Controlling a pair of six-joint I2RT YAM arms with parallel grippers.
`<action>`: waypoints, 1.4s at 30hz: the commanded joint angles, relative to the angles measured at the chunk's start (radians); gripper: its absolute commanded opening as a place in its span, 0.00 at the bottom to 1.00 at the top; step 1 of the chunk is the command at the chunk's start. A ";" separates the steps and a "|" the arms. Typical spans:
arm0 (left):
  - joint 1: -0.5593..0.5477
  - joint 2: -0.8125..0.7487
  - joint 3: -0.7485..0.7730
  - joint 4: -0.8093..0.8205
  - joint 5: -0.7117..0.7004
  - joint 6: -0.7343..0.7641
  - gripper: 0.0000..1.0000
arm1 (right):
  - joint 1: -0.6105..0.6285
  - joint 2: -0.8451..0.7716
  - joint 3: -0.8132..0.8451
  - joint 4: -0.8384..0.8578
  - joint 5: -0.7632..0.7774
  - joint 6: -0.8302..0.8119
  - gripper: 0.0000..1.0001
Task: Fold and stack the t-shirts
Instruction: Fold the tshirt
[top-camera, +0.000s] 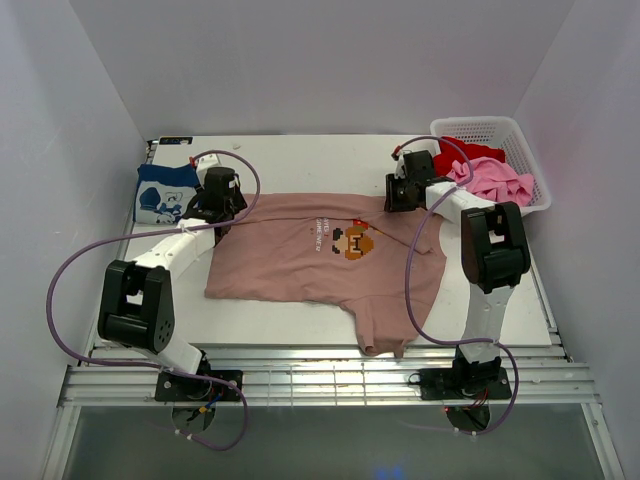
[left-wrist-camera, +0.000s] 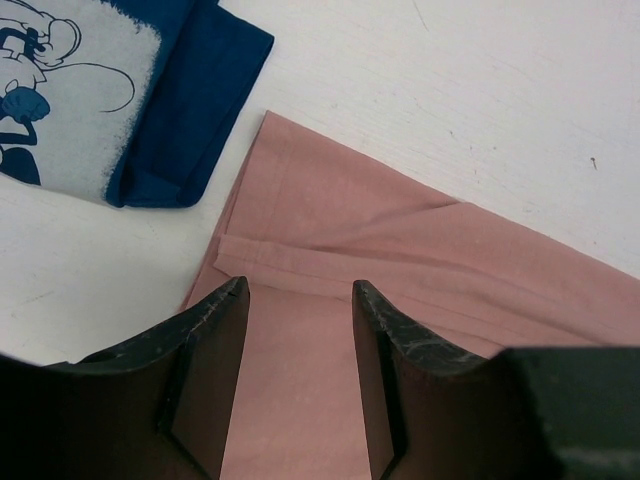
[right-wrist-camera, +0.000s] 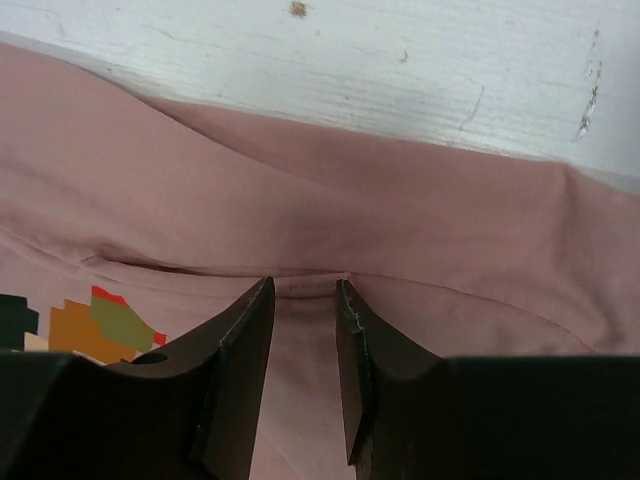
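top view: pink-tan t-shirt (top-camera: 290, 265) spread flat on table (top-camera: 300, 160), under both hands. left gripper (top-camera: 222, 215) hovers over its left edge, right gripper (top-camera: 392, 195) on its far right edge.
left wrist: jaws half open, pink cloth beneath, nothing pinched. navy t-shirt (left-wrist-camera: 180, 90) ahead-left.
right wrist: jaws narrower but apart, seam fold at the tips, no grip.

Top external: high, behind the arm bases (top-camera: 198, 385), looking down over the whole table (top-camera: 300, 150). Wrist views: close, looking past their own fingertips (left-wrist-camera: 225, 310) — all three share the pink-tan t-shirt (top-camera: 290, 260).
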 joint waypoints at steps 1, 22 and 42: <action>-0.004 -0.053 -0.006 -0.001 -0.010 -0.008 0.56 | 0.002 -0.001 -0.013 -0.017 0.043 -0.016 0.37; -0.005 -0.060 -0.020 0.002 -0.014 -0.007 0.57 | 0.003 -0.011 -0.031 -0.023 0.006 -0.025 0.08; -0.004 -0.065 -0.019 -0.042 0.024 -0.025 0.57 | 0.226 -0.298 -0.364 -0.070 0.133 0.061 0.08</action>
